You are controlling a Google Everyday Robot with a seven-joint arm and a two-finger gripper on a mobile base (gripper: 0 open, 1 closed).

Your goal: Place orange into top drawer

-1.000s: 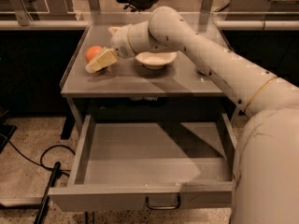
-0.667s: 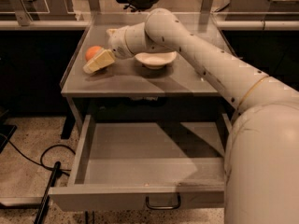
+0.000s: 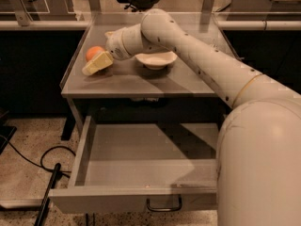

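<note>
The orange [image 3: 93, 52] sits on the grey tabletop [image 3: 136, 83] at its left side. My gripper [image 3: 95, 63] is right at the orange, its cream tip lying across the fruit's front and hiding the lower part. My white arm reaches in from the right, over the table. The top drawer [image 3: 141, 152] is pulled open below the table and is empty inside. Its flat grey front carries a small dark handle [image 3: 163, 205].
A shallow white bowl [image 3: 156, 59] stands on the tabletop just right of the gripper, partly under my arm. A black cable [image 3: 42, 161] and a dark pole lie on the floor at the left. Chairs and desks stand behind the table.
My gripper has edged slightly left along the orange. The orange, the bowl and the drawer have not moved.
</note>
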